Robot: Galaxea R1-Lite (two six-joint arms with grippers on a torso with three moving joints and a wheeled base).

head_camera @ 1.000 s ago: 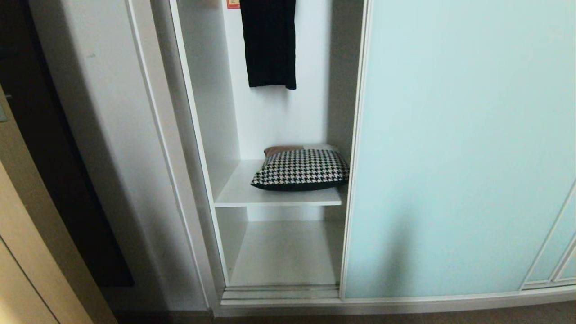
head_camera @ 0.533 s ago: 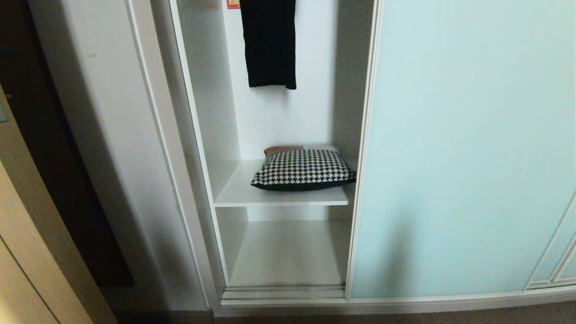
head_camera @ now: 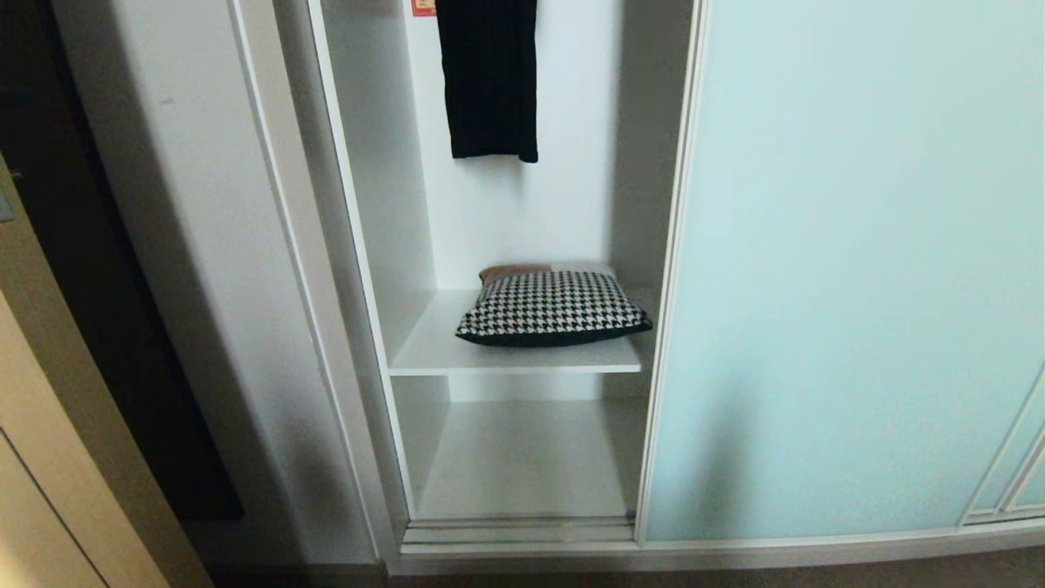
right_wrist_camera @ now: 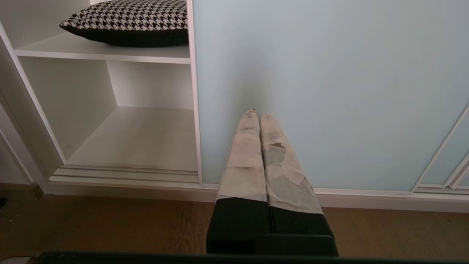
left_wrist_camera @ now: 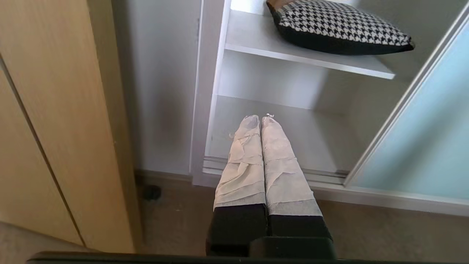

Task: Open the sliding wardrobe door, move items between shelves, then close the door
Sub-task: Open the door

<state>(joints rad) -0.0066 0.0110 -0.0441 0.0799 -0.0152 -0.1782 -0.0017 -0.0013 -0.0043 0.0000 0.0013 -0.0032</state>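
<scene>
Cushion (head_camera: 553,305) flat on upper shelf (head_camera: 433,351), long axis seemingly left-right

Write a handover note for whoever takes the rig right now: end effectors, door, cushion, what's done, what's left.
Left end effector: shut, empty, pulled back outside the wardrobe, facing the lower shelf.
Right end effector: shut, empty, parked facing the sliding door.
Door: slid aside, left bay open.
Cushion: lying on the upper shelf; lower shelf holds nothing.
Done: door open.
Left: shifting the cushion between shelves, if not yet done, then closing the door.

Lower shelf (head_camera: 522,457) lies open; sliding door (head_camera: 857,269) blocks the right.
</scene>
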